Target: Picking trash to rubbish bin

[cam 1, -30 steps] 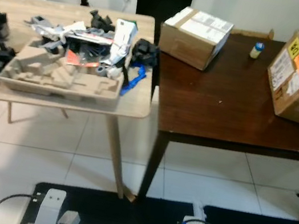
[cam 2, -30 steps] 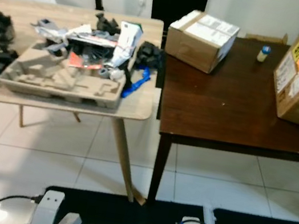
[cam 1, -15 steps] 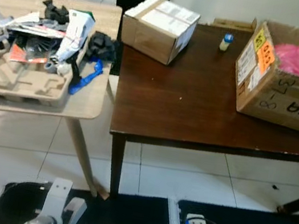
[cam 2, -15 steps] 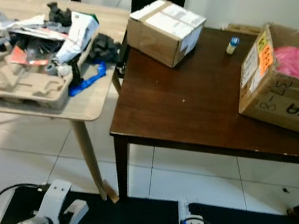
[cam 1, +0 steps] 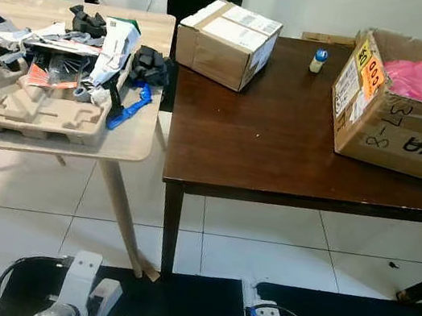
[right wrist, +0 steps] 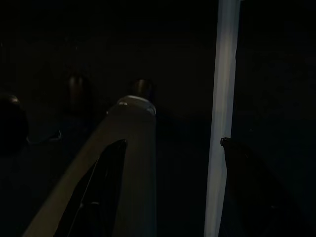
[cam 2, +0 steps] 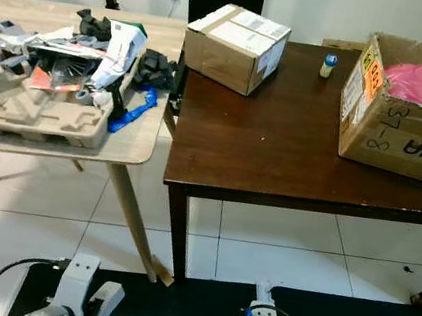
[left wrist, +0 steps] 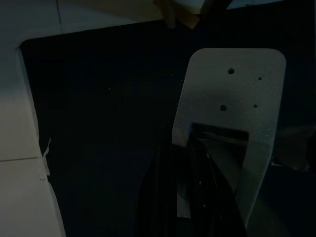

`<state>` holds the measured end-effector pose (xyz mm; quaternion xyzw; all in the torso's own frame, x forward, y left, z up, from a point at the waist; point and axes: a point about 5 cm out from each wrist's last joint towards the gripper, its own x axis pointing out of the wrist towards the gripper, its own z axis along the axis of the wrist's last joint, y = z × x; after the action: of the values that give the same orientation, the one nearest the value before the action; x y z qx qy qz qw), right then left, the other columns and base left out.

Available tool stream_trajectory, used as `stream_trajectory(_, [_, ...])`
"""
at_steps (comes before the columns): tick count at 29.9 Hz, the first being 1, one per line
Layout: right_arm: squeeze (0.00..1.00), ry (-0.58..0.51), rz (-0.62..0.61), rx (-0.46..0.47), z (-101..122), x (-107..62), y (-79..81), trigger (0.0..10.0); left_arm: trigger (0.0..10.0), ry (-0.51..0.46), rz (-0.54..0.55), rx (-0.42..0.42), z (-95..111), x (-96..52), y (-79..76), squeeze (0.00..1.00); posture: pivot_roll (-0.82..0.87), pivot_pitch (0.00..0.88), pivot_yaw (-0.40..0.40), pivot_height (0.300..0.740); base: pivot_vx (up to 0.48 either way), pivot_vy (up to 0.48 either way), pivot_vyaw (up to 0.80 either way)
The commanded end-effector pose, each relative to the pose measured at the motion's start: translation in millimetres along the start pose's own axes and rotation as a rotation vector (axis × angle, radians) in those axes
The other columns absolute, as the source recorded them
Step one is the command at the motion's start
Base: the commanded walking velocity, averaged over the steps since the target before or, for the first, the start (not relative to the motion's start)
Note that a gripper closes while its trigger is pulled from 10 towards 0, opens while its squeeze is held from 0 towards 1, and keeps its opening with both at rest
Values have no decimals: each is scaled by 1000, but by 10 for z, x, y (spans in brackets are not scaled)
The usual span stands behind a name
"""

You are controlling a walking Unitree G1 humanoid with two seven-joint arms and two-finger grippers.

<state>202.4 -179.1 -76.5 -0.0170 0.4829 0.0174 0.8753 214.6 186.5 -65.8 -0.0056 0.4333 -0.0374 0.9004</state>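
2 arms hang idle at the near edge of the head views, over a black floor mat [cam 1: 168, 306]. The left claw [left wrist: 197, 197] points down at that mat in its dim wrist view; I cannot tell whether it is open or closed. The right claw [right wrist: 163, 163] is in deep shade, and its state cannot be told either.

Beyond the mat stand 2 surfaces side by side. On the robot's left, the light wooden surface [cam 1: 128, 139] carries a moulded pulp tray [cam 1: 32, 106], and heaped on and beside it is the trash [cam 1: 90, 55]: crumpled wrappers, a white carton, black pieces and a blue strap [cam 1: 130, 104] near the edge. On the right, the dark wooden surface [cam 1: 270, 148] bears a taped cardboard box [cam 1: 227, 31], a small blue-capped bottle [cam 1: 317, 60] and an open carton [cam 1: 402, 118] with a pink bag [cam 1: 417, 78] inside.

I cannot make out a rubbish bin, so a wrong drop is a risk. The heap is tangled; pulling 1 piece could drag others, or the strap, off the edge.
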Motion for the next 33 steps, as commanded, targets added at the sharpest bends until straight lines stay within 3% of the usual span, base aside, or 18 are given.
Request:
stream_trajectory(1, [0,13,-11,7,13,2,-16,10000,10000,36,27,-22,-116,-25,61,0,-81,109,26,740,0,0,0])
stream_trajectory(10, [0,-9,-18,37,63,-2,-76,10000,10000,25,6,-23,-115,-18,19,0,-83,101,28,740,0,0,0])
stream_trajectory(14, [0,16,-14,35,-203,-34,-97,10000,10000,29,9,-23,-123,-21,33,0,-82,99,26,740,0,0,0])
stream_trajectory(17, [0,34,-20,33,-239,-39,-109,10000,10000,35,6,-10,-128,-23,43,0,-79,101,23,740,0,0,0])
stream_trajectory(25, [0,25,-20,26,-69,-10,-68,10000,10000,31,6,-12,-131,-27,57,0,-80,102,22,740,0,-300,0])
stream_trajectory(33, [0,47,-24,23,-296,-47,-111,10000,10000,-19,32,-96,-114,-31,71,0,-80,104,21,740,0,-180,0])
